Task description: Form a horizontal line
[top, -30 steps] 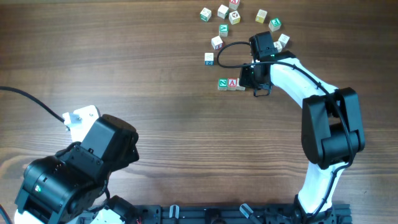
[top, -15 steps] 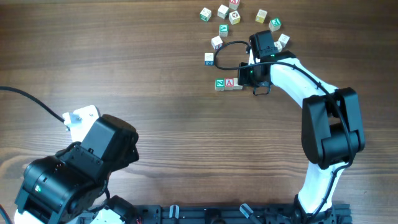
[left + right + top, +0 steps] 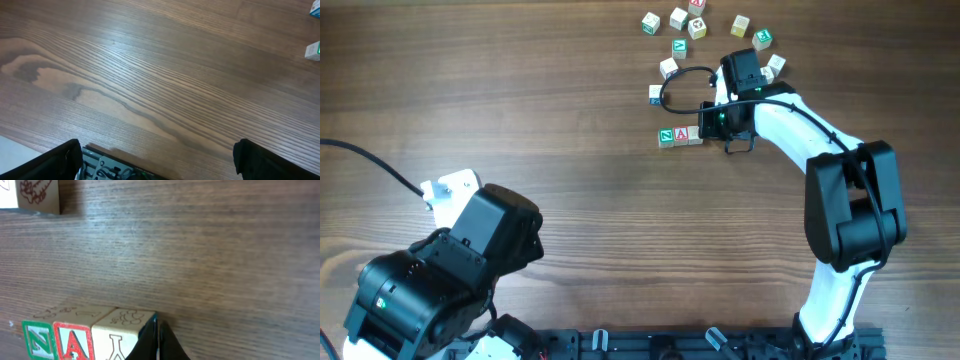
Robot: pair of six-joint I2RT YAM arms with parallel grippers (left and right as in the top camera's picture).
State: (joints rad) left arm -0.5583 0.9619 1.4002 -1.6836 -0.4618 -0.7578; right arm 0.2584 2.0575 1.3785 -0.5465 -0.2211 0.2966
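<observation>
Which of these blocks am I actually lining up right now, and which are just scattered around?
In the job:
- green-lettered cube, red "A" cube and pale-faced cube, touching in a row
- right claw, shut, against the pale cube's end

Lying about for now:
- loose alphabet cubes scattered beyond the row
- left claw, open, away from the cubes

This looks like a robotics lab bench. A bare wood-grain worktop (image 3: pixel 520 100) has a black mounting rail (image 3: pixel 650 345) along its near edge. The left arm (image 3: pixel 440 285) and right arm (image 3: pixel 845 215) stand at that rail, a black cable (image 3: pixel 380 163) trails left of it, and toy alphabet cubes (image 3: pixel 678 18) lie far beyond it.
</observation>
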